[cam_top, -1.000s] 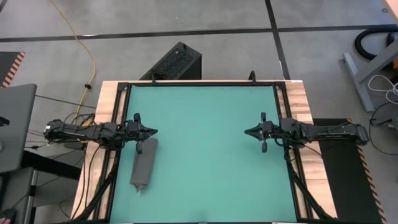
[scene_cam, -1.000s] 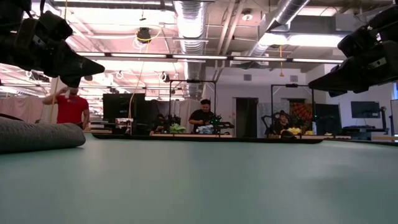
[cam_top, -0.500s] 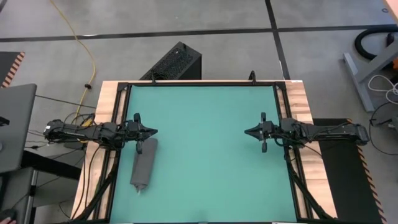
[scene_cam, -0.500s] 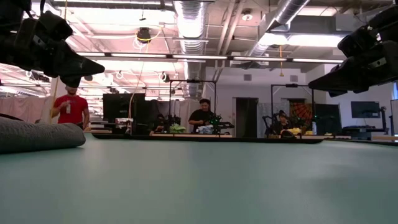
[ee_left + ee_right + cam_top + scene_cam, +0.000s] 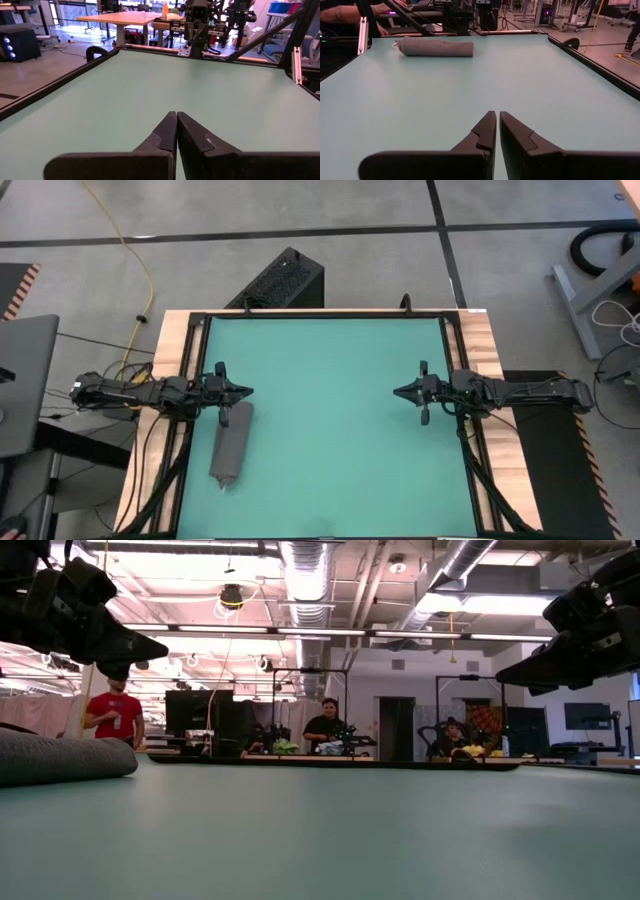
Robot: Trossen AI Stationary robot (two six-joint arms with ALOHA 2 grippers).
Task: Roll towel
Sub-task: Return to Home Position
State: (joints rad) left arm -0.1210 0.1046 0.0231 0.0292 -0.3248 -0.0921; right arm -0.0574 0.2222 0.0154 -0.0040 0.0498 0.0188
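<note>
My left pincer (image 5: 247,391) is clenched, its two fingers (image 5: 167,131) pressed flat together with nothing between them. It hangs above the green mat (image 5: 340,440) and points toward the mat's middle. My right pincer (image 5: 397,391) is slightly open and empty, its fingers (image 5: 487,131) nearly meeting but not touching. It faces the left pincer tip to tip from well across the mat, also raised off the surface.

The towel (image 5: 231,442) lies on the mat as a dark grey roll just beside my left pincer and lower than it, one end close under the tip. The rest runs away from the tip along the mat's edge on that arm's side. From my right pincer it lies far across the mat, untouched. The wooden bench (image 5: 170,330) borders the mat. Beyond it, a person in a red shirt (image 5: 112,716) stands in the room.
</note>
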